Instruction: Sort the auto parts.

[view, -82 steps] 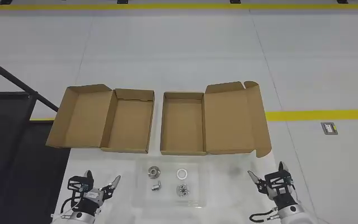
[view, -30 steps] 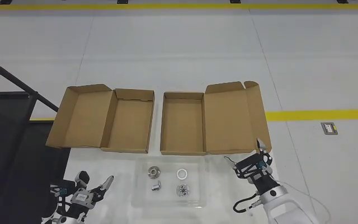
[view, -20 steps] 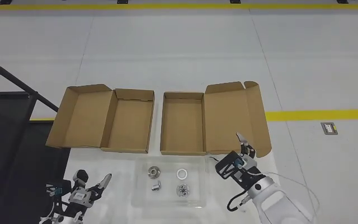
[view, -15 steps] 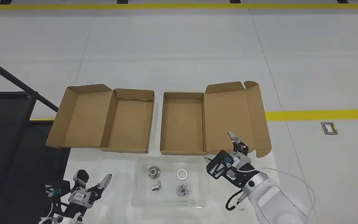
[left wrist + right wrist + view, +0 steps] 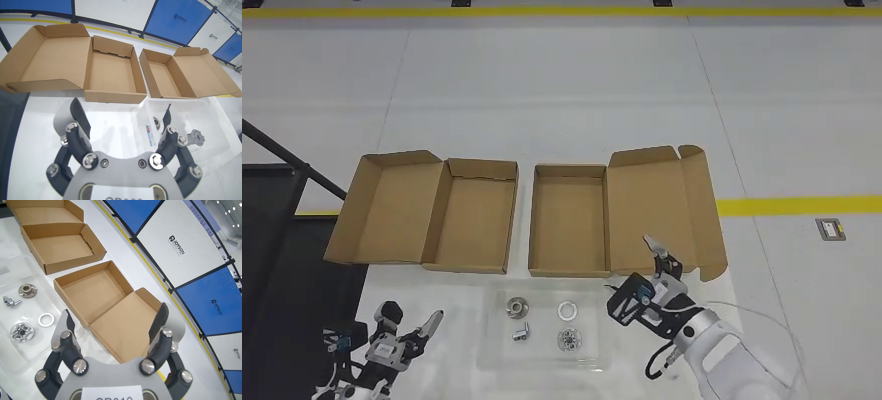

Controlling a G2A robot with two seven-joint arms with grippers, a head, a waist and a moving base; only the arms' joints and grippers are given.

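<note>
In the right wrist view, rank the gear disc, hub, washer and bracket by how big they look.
Gear disc, though close to the camera.
Hub and washer: about alike, not ranked.
Bracket.

Left wrist view: a finger (image 5: 167, 119) of the left hand (image 5: 122, 103) hides part of the flange (image 5: 155, 119) in the tray (image 5: 208, 113). Right wrist view: tray and left box lid (image 5: 47, 211) run off the frame.

Reachable from above: clear plastic tray (image 5: 542, 322), metal parts (image 5: 515, 305) inside well apart. Hemmed just behind by left cardboard box (image 5: 477, 220) and right cardboard box (image 5: 569, 222).
</note>
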